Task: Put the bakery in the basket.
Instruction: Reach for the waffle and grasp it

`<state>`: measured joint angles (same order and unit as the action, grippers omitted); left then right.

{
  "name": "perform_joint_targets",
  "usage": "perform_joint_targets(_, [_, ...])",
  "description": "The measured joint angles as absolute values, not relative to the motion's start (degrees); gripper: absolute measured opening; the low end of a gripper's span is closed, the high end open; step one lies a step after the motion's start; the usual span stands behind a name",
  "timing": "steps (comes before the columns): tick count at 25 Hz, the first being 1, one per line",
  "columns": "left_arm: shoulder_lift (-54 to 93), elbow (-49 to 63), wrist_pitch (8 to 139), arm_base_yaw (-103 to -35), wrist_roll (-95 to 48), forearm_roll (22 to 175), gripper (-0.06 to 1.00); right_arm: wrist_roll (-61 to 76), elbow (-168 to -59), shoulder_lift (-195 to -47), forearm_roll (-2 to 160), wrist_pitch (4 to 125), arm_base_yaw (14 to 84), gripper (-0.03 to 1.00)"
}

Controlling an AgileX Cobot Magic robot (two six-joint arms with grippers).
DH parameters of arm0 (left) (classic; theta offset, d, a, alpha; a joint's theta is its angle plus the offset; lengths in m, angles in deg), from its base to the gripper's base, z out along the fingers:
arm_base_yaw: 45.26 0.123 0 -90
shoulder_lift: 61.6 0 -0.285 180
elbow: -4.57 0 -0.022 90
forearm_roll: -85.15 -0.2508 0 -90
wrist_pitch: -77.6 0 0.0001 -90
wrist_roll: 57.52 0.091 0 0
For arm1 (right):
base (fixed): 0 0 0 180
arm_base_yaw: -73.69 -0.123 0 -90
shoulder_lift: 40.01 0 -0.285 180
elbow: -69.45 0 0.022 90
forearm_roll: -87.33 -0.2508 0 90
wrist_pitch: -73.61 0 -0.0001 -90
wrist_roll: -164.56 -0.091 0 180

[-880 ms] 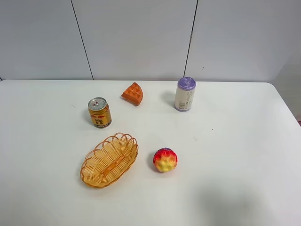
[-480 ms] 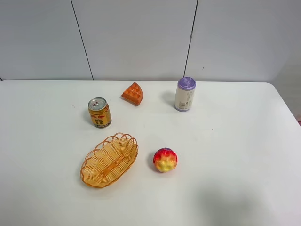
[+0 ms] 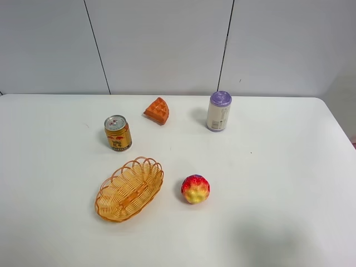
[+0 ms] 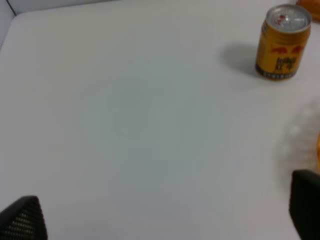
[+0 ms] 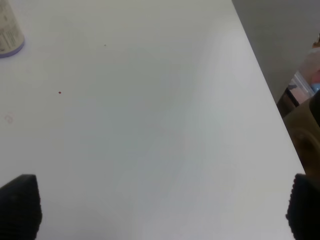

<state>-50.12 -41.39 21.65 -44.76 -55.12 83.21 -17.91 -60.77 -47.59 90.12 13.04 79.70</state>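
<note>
The bakery (image 3: 157, 110), an orange-brown waffle wedge with a grid top, lies at the back of the white table (image 3: 278, 167). A sliver of it shows at the edge of the left wrist view (image 4: 309, 2). The oval wicker basket (image 3: 129, 188) sits empty in front of it, toward the left. Neither arm shows in the exterior high view. My left gripper (image 4: 162, 220) is open and empty over bare table, left of the basket. My right gripper (image 5: 162, 210) is open and empty over bare table near the right edge.
A gold can (image 3: 118, 133) stands between the bakery and the basket, and shows in the left wrist view (image 4: 282, 42). A white can with a purple lid (image 3: 219, 111) stands back right. A round red-yellow fruit (image 3: 195, 188) lies right of the basket. The table's right edge (image 5: 260, 75) is close to my right gripper.
</note>
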Motion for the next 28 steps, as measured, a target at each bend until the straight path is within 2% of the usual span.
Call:
perform_joint_targets(5, [-32.9, -33.4, 40.0, -44.8, -56.6, 86.8, 0.98, -17.9, -60.8, -47.6, 90.1, 13.0, 79.7, 0.99])
perform_joint_targets(11, [-5.0, -18.3, 45.9, -45.9, -56.8, 92.7, 0.98, -17.9, -60.8, -47.6, 90.1, 13.0, 79.7, 0.99])
perform_joint_targets(21, [29.4, 3.9, 49.8, -67.3, -56.9, 91.3, 0.98, -17.9, -60.8, -47.6, 90.1, 13.0, 79.7, 0.99])
perform_joint_targets(28, [50.0, 16.6, 44.7, -72.4, -56.9, 91.3, 0.98, -17.9, -60.8, -47.6, 90.1, 13.0, 79.7, 0.99])
